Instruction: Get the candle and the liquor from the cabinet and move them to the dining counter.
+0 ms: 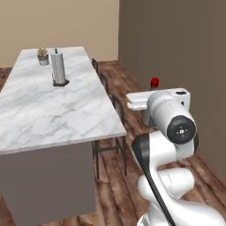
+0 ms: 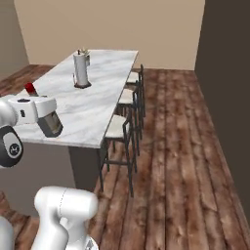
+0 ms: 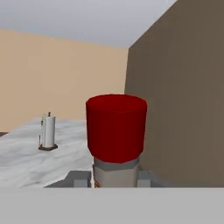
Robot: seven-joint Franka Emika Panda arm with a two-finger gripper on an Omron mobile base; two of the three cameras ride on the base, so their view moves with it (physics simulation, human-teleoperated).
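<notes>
From my seat, the dining counter offers wide bare marble along its near half. Further back, a paper towel roll and a small potted plant stand in the way. Stools crowd the counter's side; the wood floor beyond them lies open.

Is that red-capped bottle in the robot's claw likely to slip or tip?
The liquor looks like smooth glass, so probably slippery. The gripper grips its narrow neck below the wider cap, which may catch a slide. Its body hangs below the gripper, so tipping is unlikely.
</notes>
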